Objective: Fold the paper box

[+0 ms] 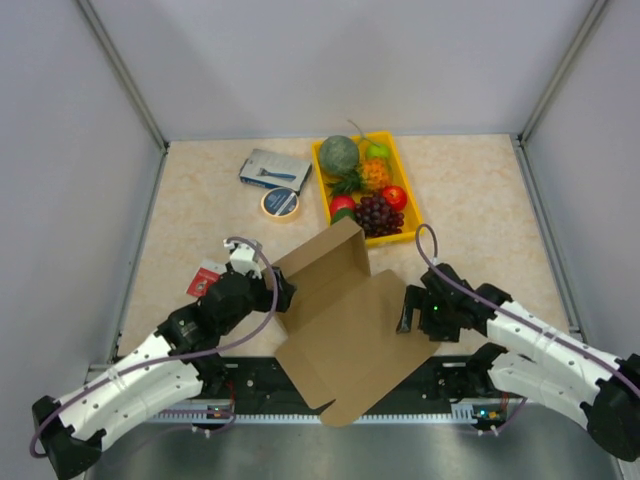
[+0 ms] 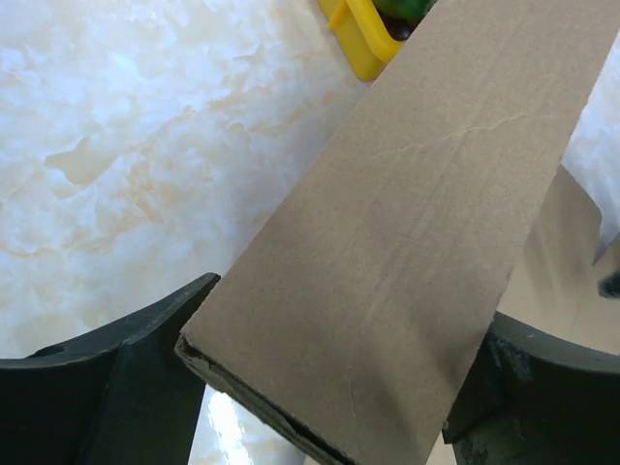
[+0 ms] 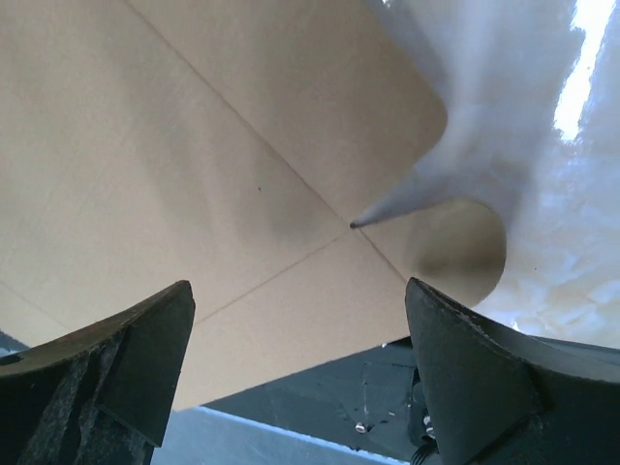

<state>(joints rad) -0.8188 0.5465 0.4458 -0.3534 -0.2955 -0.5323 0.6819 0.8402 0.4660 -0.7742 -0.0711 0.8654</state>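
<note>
The paper box [image 1: 350,320] is a brown cardboard sheet lying mostly flat at the table's near middle. Its far-left flap is folded up and doubled over. My left gripper [image 1: 283,297] is at the near end of that flap. In the left wrist view its jaws stand wide apart on either side of the doubled flap [image 2: 417,223], whose end fills the gap between the fingers [image 2: 136,378]. My right gripper [image 1: 408,312] is open over the sheet's right edge. In the right wrist view the sheet [image 3: 194,145], with creases and rounded tabs, lies beyond the spread fingers [image 3: 126,358], which hold nothing.
A yellow fruit tray [image 1: 321,180] with plastic fruit stands behind the box; its corner shows in the left wrist view [image 2: 363,44]. A blue-grey packet [image 1: 273,170], a tape roll [image 1: 281,203] and a red card [image 1: 205,278] lie at the left. Walls enclose the table.
</note>
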